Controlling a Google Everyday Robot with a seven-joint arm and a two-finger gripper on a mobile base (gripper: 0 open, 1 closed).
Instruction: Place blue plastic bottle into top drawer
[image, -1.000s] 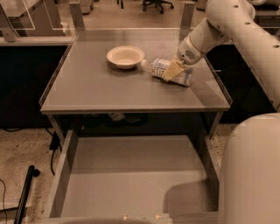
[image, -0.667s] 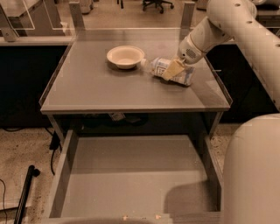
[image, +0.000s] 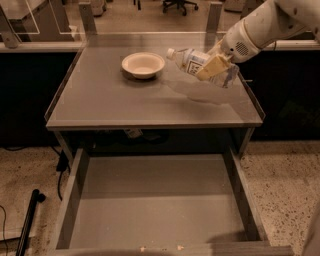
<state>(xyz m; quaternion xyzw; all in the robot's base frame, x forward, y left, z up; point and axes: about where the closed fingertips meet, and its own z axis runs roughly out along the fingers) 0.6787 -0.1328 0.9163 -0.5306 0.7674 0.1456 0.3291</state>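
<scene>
Got the blue plastic bottle (image: 192, 59) pinched tight in the gripper (image: 212, 67) and up off the table (image: 110, 100) now, cap tilted toward the bowl (image: 143, 65) just left of the gripper; was lying flat on the tabletop a second ago; means grasp done, probably carrying next; needs bringing down into the top drawer (image: 155, 200), pulled open well below the gripper

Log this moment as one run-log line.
gripper above table, rear right | jaws shut on blue plastic bottle, tilted, cap toward bowl | top drawer open, bottle not yet in
</scene>
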